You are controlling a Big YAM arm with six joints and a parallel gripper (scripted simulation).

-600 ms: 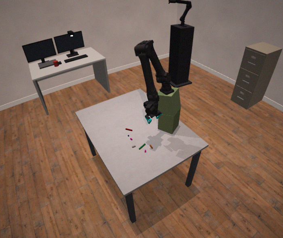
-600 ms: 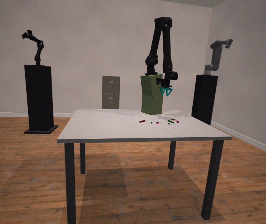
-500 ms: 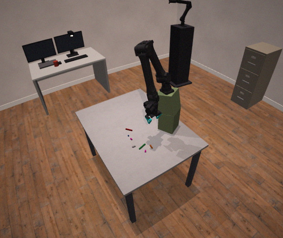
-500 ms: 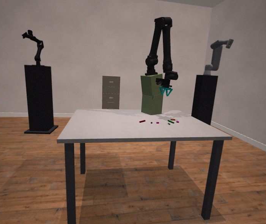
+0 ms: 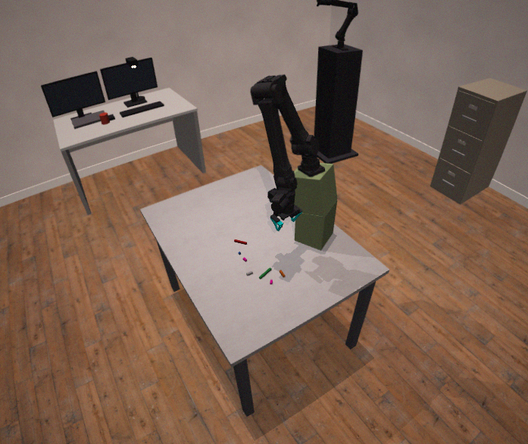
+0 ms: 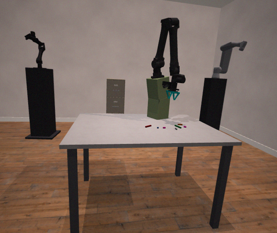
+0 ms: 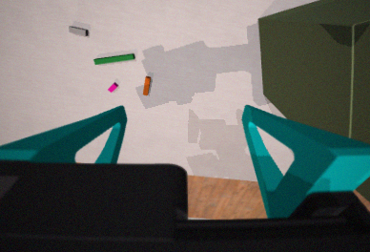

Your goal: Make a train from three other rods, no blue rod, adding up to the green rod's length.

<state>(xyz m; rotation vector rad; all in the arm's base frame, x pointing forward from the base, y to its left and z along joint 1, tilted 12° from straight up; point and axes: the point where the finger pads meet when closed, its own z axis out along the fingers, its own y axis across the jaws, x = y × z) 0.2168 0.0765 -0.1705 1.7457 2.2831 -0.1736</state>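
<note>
Soft even light, blocky arm shadows on the table (image 5: 216, 305), slightly blurry.

From high in a room corner we look down, far off, on the grey square table (image 5: 216, 305). Our exterior view faces it low from the front. Our wrist view looks down close; all share the green rod (image 7: 114, 59).

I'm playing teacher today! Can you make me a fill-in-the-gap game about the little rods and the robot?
1. The gripper hangs above the table and is wide ____.
2. The longest rod near the orange rod is the ____ one.
3. The number of magenta rods on the table is ____.
4. The red rod lies alone, touching ____ other rods.

Missing words: open; green; two; no
</note>
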